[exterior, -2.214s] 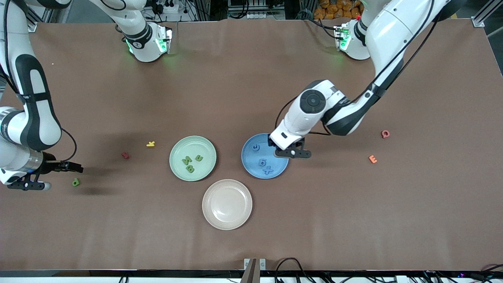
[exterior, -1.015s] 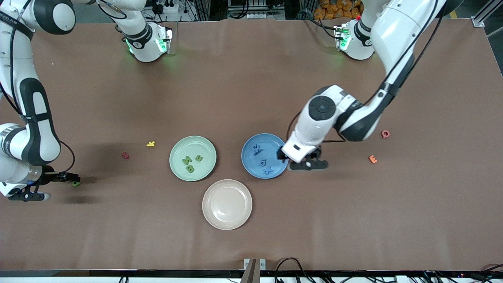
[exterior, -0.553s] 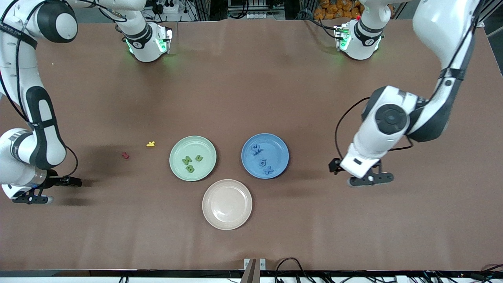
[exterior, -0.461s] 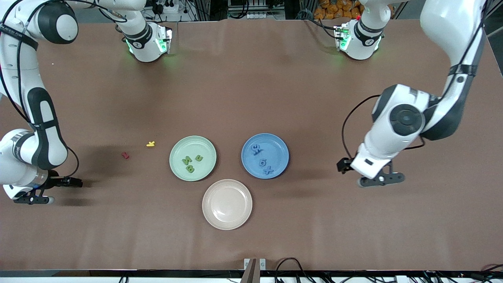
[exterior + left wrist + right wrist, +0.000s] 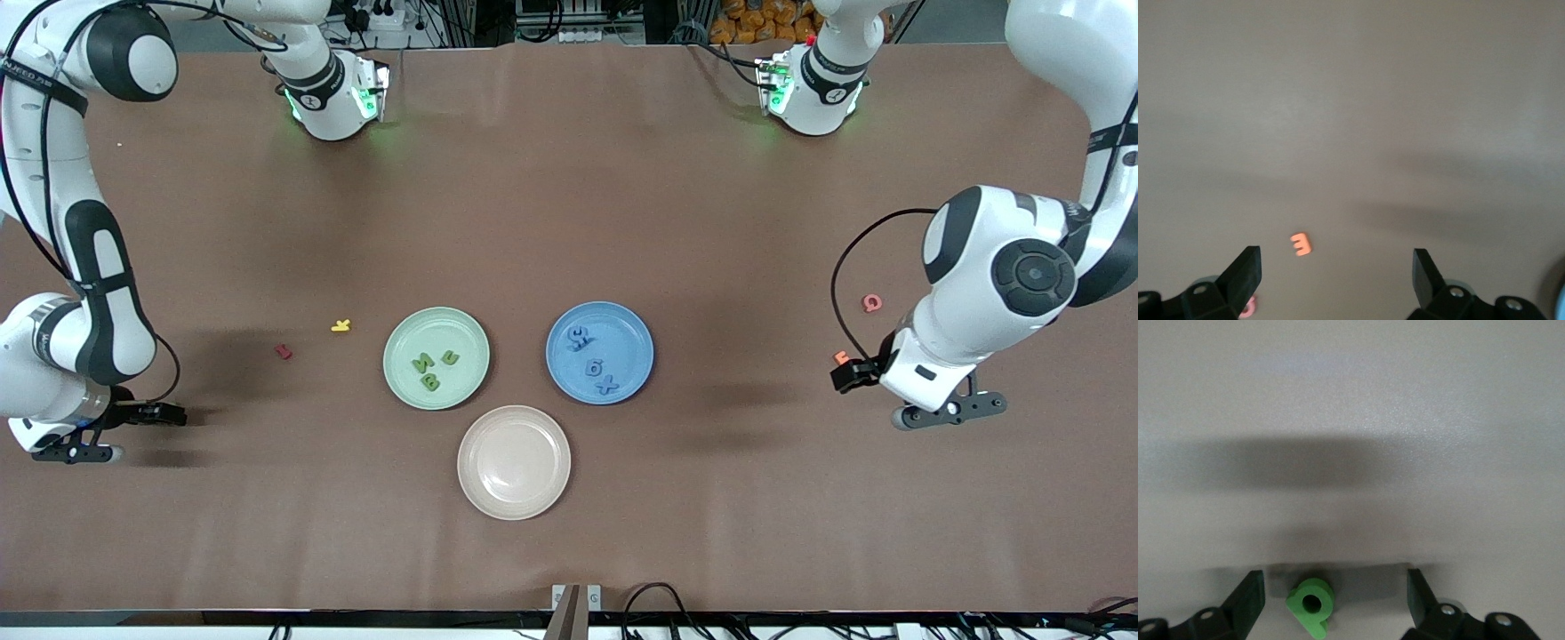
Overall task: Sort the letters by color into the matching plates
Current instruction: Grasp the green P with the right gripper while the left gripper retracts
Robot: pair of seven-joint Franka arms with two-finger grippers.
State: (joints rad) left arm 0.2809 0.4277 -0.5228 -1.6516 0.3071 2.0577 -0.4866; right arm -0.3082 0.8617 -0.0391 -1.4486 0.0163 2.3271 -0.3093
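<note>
One green letter [image 5: 1311,607] remains unsorted: it lies on the table between the right gripper's [image 5: 1331,597] spread jaws, nearer one finger. Well apart, the left gripper [image 5: 1337,279] hangs wide open over an orange letter [image 5: 1301,244].

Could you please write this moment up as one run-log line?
right gripper: open, astride green letter on table | left gripper: open, over bare table near orange letter | blue plate: sorted

orange letter [image 5: 1301,244]: E | blue plate [image 5: 633,331] letter [image 5: 606,385]: X | green plate [image 5: 403,334] letter [image 5: 430,381]: B
</note>
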